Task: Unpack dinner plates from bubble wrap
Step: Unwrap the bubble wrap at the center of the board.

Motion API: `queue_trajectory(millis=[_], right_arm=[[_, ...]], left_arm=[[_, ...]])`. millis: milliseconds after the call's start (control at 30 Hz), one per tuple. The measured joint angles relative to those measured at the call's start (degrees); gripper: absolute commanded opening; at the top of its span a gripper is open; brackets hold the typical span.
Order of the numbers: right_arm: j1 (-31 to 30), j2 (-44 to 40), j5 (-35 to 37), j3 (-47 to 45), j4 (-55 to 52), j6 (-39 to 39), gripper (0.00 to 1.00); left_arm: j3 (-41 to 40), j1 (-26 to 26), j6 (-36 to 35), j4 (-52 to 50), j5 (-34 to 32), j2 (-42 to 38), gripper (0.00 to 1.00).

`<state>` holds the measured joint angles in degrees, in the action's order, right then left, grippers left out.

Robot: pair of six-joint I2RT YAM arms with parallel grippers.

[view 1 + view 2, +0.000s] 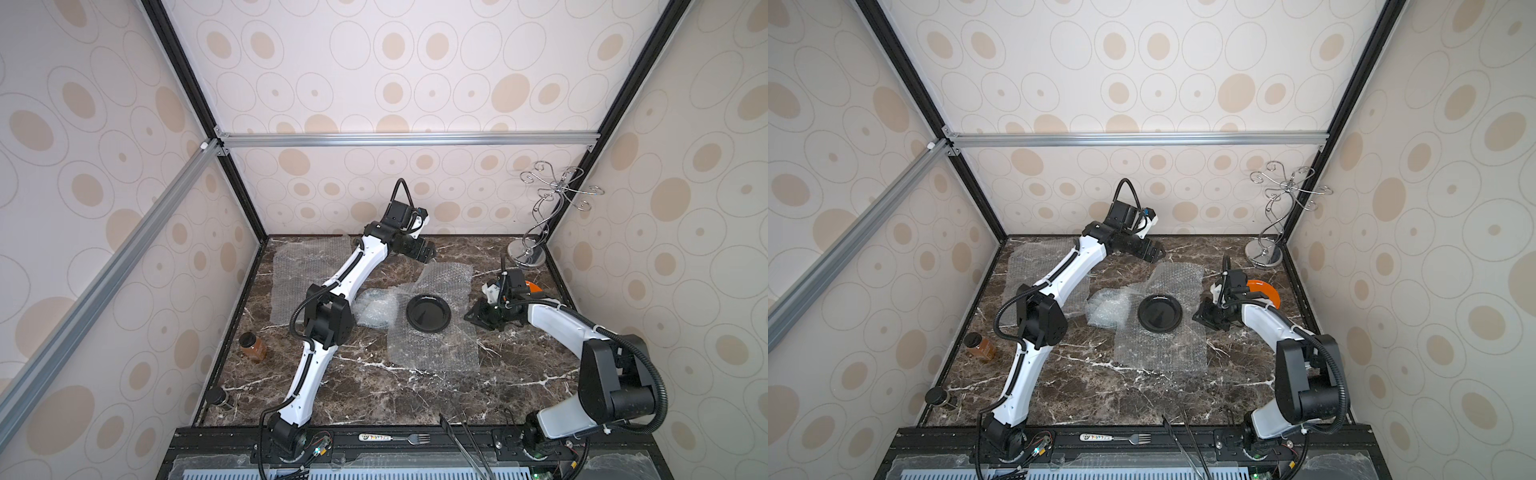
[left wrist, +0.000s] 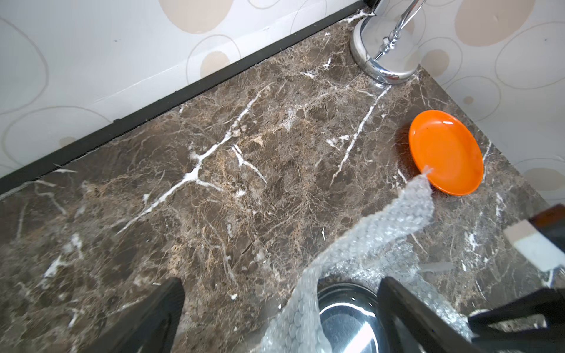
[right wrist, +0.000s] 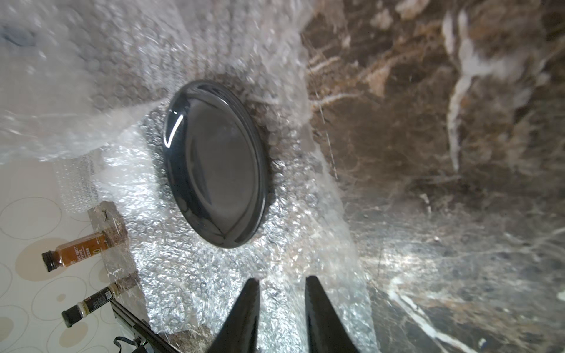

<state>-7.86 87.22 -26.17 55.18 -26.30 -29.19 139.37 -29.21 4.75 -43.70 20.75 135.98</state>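
A dark grey dinner plate (image 1: pixel 428 313) (image 1: pixel 1160 313) lies bare on a spread sheet of bubble wrap (image 1: pixel 432 349) in both top views. An orange plate (image 1: pixel 536 287) (image 2: pixel 446 152) rests on the marble behind my right wrist. My left gripper (image 1: pixel 428 251) (image 2: pixel 281 279) hovers behind the dark plate (image 2: pixel 348 318), jaws wide open, and a loose flap of bubble wrap (image 2: pixel 382 235) is below them, untouched. My right gripper (image 1: pixel 476 313) (image 3: pixel 282 278) is just right of the dark plate (image 3: pixel 215 165), narrowly open over the wrap's edge (image 3: pixel 189 275), gripping nothing.
A crumpled wad of wrap (image 1: pixel 374 309) lies left of the plate and a flat sheet (image 1: pixel 307 266) at the back left. A chrome wire stand (image 1: pixel 528 249) fills the back right corner. Two bottles (image 1: pixel 253 347) (image 1: pixel 220 399) stand along the left edge; a fork (image 1: pixel 395 437) and tongs (image 1: pixel 465 440) lie in front.
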Motion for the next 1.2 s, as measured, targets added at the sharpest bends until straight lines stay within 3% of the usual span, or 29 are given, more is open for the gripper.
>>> queue_trajectory(millis=[133, 467, 667, 933, 1200], right_arm=[[-0.9, 3.1, -0.2, 6.9, -1.7, 0.2, 0.31], [-5.1, 19.9, -1.0, 25.7, -3.0, 0.1, 0.31], [-6.0, 29.7, -1.0, 36.5, -3.9, 0.0, 0.31], [-5.8, 38.0, 0.3, 48.4, -6.1, -0.5, 0.35], [-5.5, 44.3, 1.0, 55.9, -7.5, -1.6, 0.36]], left_arm=[[-10.0, 0.1, 0.6, 1.4, 0.0, -8.8, 1.00], [-51.1, 0.1, 7.3, 19.2, 1.3, -39.5, 1.00], [-69.4, 0.1, 13.7, 27.2, 3.3, -49.6, 1.00], [-81.2, 0.1, 20.0, 33.1, 5.5, -56.5, 1.00], [-82.7, -0.7, 23.5, 37.1, 7.3, -57.5, 1.00]])
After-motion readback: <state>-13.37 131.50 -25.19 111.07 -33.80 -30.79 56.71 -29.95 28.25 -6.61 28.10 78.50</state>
